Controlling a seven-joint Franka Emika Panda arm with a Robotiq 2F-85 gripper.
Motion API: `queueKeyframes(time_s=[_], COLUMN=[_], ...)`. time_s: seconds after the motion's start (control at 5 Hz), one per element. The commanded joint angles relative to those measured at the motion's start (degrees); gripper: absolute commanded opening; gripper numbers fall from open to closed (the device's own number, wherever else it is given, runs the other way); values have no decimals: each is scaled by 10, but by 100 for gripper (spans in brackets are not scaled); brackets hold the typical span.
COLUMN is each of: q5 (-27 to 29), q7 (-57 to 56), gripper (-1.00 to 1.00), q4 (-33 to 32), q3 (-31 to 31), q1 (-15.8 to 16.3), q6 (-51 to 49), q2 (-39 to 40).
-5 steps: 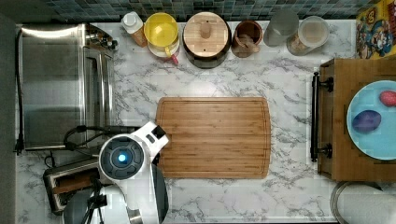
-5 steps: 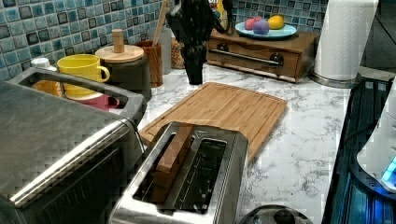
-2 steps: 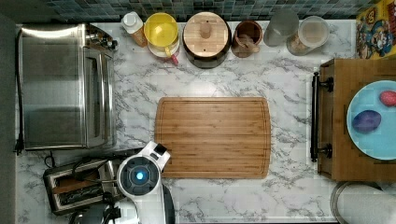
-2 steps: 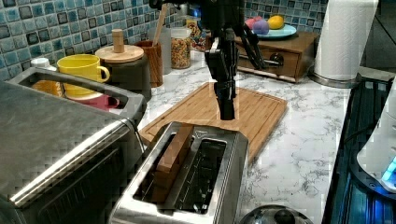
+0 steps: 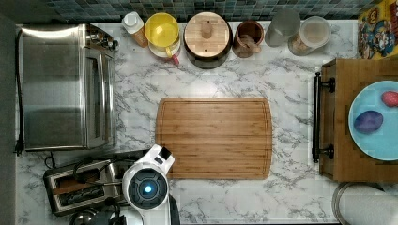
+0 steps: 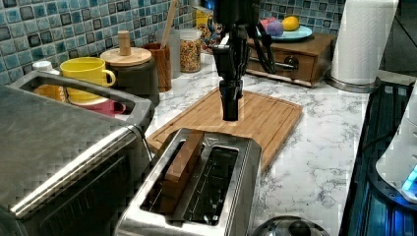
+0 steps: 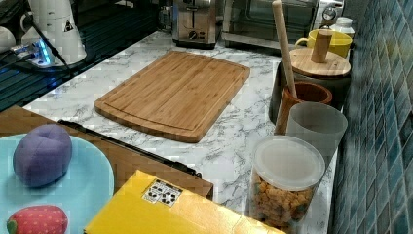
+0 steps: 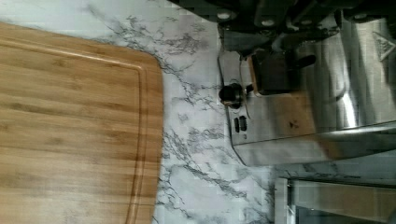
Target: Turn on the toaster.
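The toaster (image 5: 80, 185) stands at the top view's lower left, a small steel box with two dark slots and a brown slice (image 6: 182, 160) standing in one. Its end face shows a black knob (image 8: 231, 93) and a dark lever (image 8: 299, 60). My gripper (image 6: 231, 117) hangs fingers-down and shut, holding nothing, just beyond that end of the toaster (image 6: 196, 191), above the near corner of the cutting board. My white wrist (image 5: 146, 185) covers the toaster's right end in the top view. The toaster (image 7: 195, 22) also sits far off in the right view.
A large steel toaster oven (image 5: 65, 86) stands beside the toaster. The bamboo cutting board (image 5: 213, 138) lies mid-counter. Jars, a yellow mug (image 5: 162, 30) and a utensil pot line the tiled wall. A wooden drawer box carries a blue plate (image 5: 375, 122); a paper towel roll (image 6: 364, 42) stands near it.
My arm has moved from beside the toaster oven toward the toaster's knob end. In the left view the gripper has come nearer and lower, fingers still together.
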Motion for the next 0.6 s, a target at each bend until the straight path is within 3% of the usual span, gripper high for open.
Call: queueKeyframes(time_s=[0.2,0.6], q5=[55,85], q7=[-71,-64], gripper=[-100,-100], q4=[26,41], q3=[1,13], q1=[33,29], q6=[24,45], q2=[25,44])
